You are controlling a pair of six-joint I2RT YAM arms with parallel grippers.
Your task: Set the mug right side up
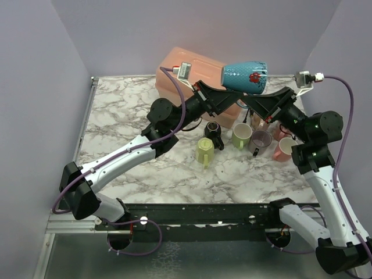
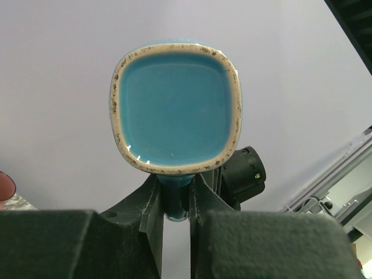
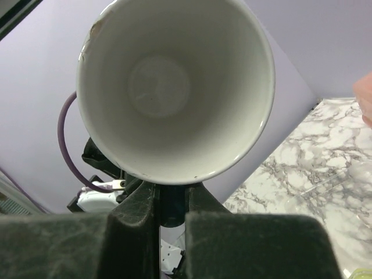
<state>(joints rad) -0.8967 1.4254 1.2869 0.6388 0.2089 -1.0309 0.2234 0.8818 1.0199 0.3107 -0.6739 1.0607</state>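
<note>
Blue mug (image 1: 244, 77) is off the table (image 1: 145, 168), in the air near the far edge, in front of the right end of the pink bin (image 1: 180, 72). It lies on its side: base to the left, mouth to the right, red flower print on the upper side. Left gripper (image 1: 228, 95) comes in from the left below the mug. In the left wrist view its fingers (image 2: 148, 203) are pressed in on a narrow blue part, apparently the handle, just under the squarish glazed base (image 2: 174, 107). Right gripper (image 1: 251, 100) comes in from the right. In the right wrist view its fingers (image 3: 139, 203) are drawn close together on a thin dark part directly under the rim, with the white interior (image 3: 174, 87) facing the camera; this part is in shadow and not clearly identified. Both sets of fingertips meet beneath the mug, close to each other. On the table below, left to right: yellow-green mug (image 1: 205, 151), black mug, green mug (image 1: 242, 135), grey-purple mug (image 1: 260, 141), pink mug (image 1: 285, 149), grouped near one another.
</note>
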